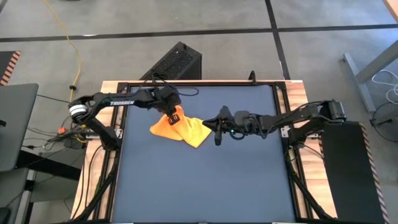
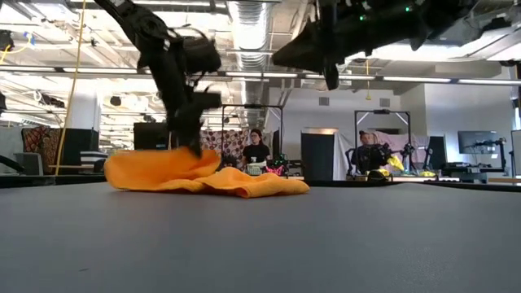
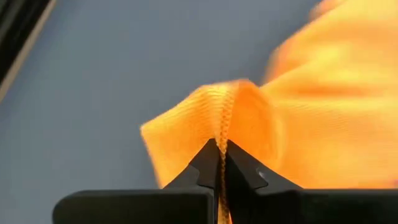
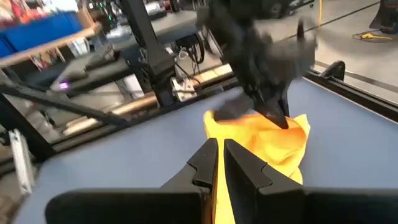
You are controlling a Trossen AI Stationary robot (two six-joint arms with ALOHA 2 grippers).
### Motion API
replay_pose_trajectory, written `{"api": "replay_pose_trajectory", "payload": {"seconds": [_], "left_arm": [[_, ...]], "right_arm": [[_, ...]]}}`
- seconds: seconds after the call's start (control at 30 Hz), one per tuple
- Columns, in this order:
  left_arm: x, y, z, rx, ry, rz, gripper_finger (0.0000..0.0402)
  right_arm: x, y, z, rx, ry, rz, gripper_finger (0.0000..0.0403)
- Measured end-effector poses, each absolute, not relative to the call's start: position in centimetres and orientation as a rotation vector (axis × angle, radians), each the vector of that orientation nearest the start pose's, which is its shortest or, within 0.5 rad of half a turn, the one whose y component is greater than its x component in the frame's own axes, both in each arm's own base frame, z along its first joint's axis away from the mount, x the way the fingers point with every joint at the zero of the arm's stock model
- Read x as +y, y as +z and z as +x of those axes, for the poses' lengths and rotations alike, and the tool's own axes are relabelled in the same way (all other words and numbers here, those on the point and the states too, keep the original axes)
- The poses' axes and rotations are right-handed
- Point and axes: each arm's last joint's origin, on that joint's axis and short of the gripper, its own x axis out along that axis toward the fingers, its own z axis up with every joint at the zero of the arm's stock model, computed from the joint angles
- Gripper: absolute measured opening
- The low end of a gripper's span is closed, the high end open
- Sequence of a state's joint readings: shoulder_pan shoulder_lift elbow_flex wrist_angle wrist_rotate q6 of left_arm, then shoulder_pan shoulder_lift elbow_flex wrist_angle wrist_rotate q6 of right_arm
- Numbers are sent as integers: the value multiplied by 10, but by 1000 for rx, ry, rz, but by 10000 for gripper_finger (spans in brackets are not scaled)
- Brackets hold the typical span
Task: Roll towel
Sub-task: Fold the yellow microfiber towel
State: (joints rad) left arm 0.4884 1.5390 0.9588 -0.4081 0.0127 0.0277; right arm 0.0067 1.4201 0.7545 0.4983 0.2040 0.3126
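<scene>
The yellow-orange towel (image 1: 186,129) lies crumpled on the dark blue tabletop (image 1: 205,186), left of centre toward the far edge; it also shows in the low view (image 2: 236,181). My left gripper (image 1: 173,117) is shut on the towel's far left part. My right gripper (image 1: 217,138) is slightly open and empty. It hangs well above the table by the towel's right end (image 2: 330,80) and touches nothing. The right wrist view shows the towel (image 4: 273,140) ahead of its fingers, with my left gripper (image 4: 273,112) on it. My left gripper pinches a raised ridge of the towel with a stitched hem edge (image 3: 222,121) between its two fingers. The fingers (image 2: 194,142) come from above, pointing down. The pinched part stands slightly raised; the rest of the towel (image 2: 260,185) lies slack on the table.
Black frame rails run along the table's sides (image 1: 118,168). A black box (image 1: 177,62) stands behind the far edge. In the low view people (image 2: 256,150) sit in the room beyond. Bare tabletop stretches toward the near edge (image 1: 205,199).
</scene>
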Motion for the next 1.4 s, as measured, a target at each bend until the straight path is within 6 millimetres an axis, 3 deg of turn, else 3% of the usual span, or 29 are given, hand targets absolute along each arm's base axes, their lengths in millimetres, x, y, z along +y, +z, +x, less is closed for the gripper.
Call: {"api": "replay_pose_trajectory", "payload": {"seconds": [0.2, 0.37, 0.6, 0.77, 0.87, 0.93, 1.2, 1.4], "left_arm": [[122, 259, 262, 650, 211, -229, 0], [110, 279, 255, 577, 207, -220, 0], [102, 275, 257, 610, 191, -245, 0], [101, 273, 259, 623, 209, -252, 0], [101, 273, 259, 625, 211, -253, 0], [101, 273, 259, 620, 212, -254, 0], [101, 273, 259, 620, 209, -260, 0], [98, 270, 258, 659, 201, -268, 0]], "right_arm": [[-7, 238, 305, 179, -277, 276, 56], [-17, 236, 309, 162, -332, 349, 77], [-22, 225, 344, 248, -229, 368, 165], [-14, 235, 367, 312, -169, 343, 244], [-8, 245, 376, 347, -153, 300, 271], [-8, 245, 383, 367, -174, 293, 277], [-12, 213, 409, 536, -296, 277, 279], [-12, 219, 410, 523, -338, 260, 272]]}}
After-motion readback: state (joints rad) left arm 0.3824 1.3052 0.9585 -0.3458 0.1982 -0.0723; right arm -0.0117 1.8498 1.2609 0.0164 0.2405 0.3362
